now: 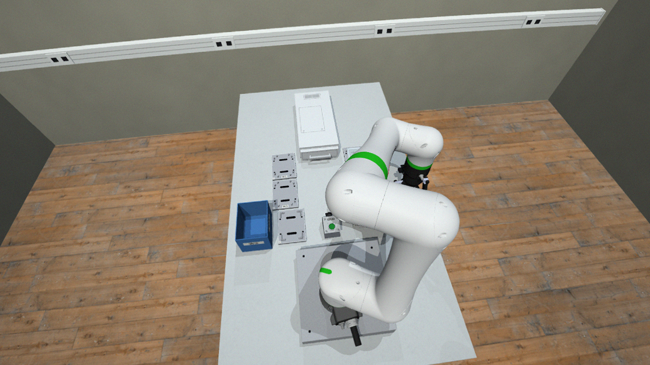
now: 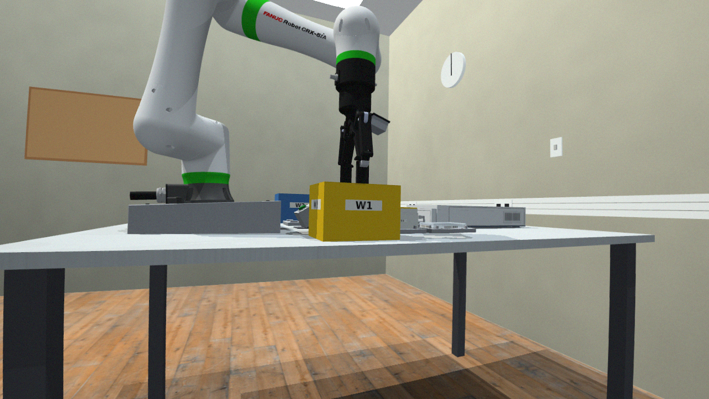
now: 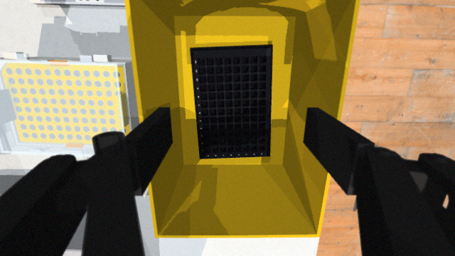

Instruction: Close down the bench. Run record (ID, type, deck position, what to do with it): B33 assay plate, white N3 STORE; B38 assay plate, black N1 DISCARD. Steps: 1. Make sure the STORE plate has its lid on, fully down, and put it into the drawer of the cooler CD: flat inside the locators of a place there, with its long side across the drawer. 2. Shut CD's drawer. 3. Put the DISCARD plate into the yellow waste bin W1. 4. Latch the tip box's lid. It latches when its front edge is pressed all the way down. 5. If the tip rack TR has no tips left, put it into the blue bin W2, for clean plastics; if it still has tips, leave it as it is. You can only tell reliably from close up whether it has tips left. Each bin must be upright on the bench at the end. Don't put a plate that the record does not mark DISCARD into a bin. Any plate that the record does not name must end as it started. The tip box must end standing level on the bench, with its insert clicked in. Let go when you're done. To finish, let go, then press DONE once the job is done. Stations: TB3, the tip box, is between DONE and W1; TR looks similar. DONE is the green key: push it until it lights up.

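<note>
The black assay plate (image 3: 232,101) lies flat on the floor of the yellow waste bin W1, well below my fingers. My gripper (image 3: 238,125) is open and empty, its fingertips at the bin's rim with a clear gap on each side of the plate. In the exterior view the gripper (image 2: 354,170) hangs straight down at the top of W1 (image 2: 354,210). The tip box (image 3: 60,107) with its yellow insert stands left of the bin, lid open. The cooler CD (image 1: 316,126) stands at the back of the bench with its drawer shut.
The blue bin W2 (image 1: 254,225) stands upright at the bench's left edge. Three grey deck nests (image 1: 285,198) lie in a row beside it. The green DONE key (image 1: 331,225) sits near the arm's base. W1 stands close to the bench's right edge.
</note>
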